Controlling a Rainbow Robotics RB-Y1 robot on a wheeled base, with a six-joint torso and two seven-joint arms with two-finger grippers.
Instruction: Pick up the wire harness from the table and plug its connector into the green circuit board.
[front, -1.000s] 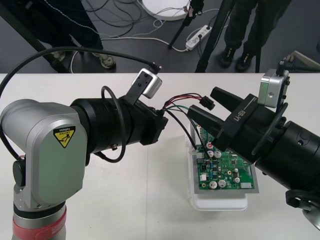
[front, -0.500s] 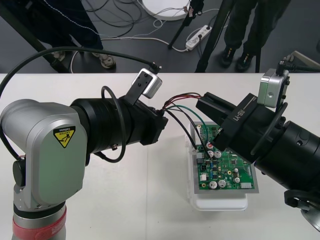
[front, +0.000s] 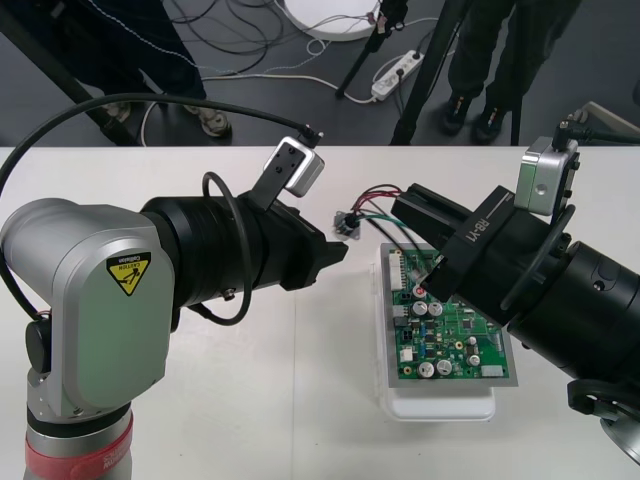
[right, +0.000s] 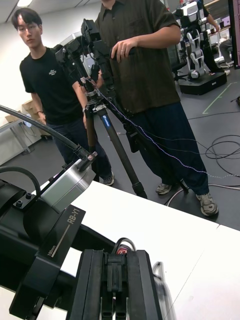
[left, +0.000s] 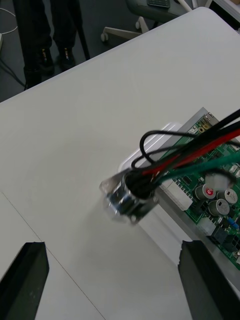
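While the right gripper (front: 410, 213) hangs over the far end of the green circuit board (front: 450, 335), its 2 black fingers are pressed together on one end of the wire harness (front: 372, 203). The red, black and green wires (left: 200, 155) run to the round metal socket (front: 347, 224), which sits between the 2 grippers, just beside the left gripper (front: 332, 252). That gripper's fingers (left: 26, 280) stand wide apart, touching nothing.

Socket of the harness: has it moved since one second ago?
Yes. The socket is out of the open jaws of the left gripper and hangs slightly closer to the green board than before.
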